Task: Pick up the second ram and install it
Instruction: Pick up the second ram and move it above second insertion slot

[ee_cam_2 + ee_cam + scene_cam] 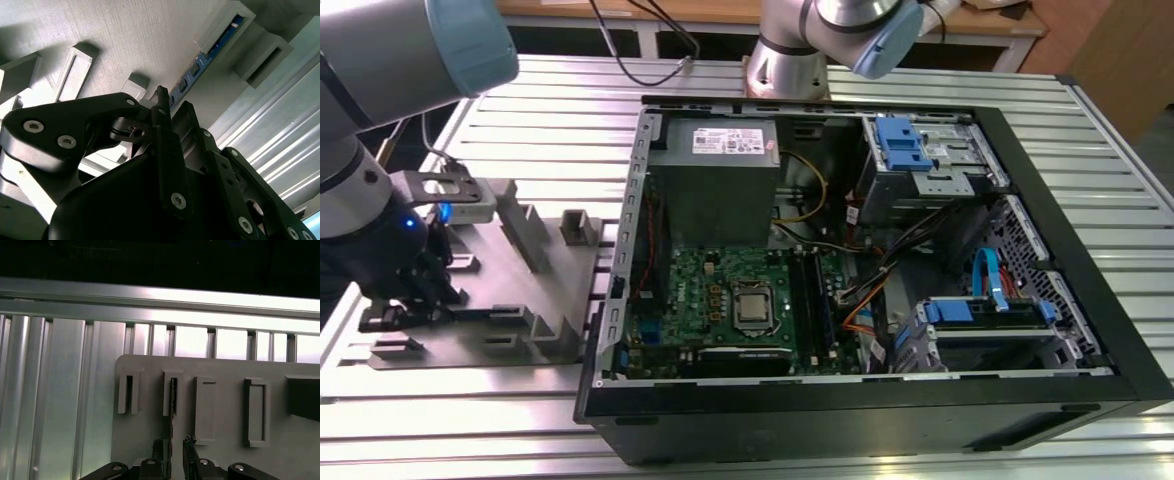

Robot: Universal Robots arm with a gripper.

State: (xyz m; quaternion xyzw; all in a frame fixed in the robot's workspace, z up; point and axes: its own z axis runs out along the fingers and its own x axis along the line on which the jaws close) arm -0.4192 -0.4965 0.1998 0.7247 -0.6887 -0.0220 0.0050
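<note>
Where the claw [403, 298] sits: low over a gray rack [520, 300], to the exterior view's left of an open computer case [854, 420].
Claw opening: two fingers [189, 444] spread only a little, one on each side of the memory stick [172, 400]; whether they touch it cannot be told.
Memory stick [220, 44]: standing on edge in the rack's slotted blocks, outside the case.
Counts: two arms, one claw, one memory stick, one case; five raised blocks on the rack in the first wrist view.
Surface: slatted metal table [560, 90] under rack and case.
Room: wooden bench [640, 8] behind the table.
</note>
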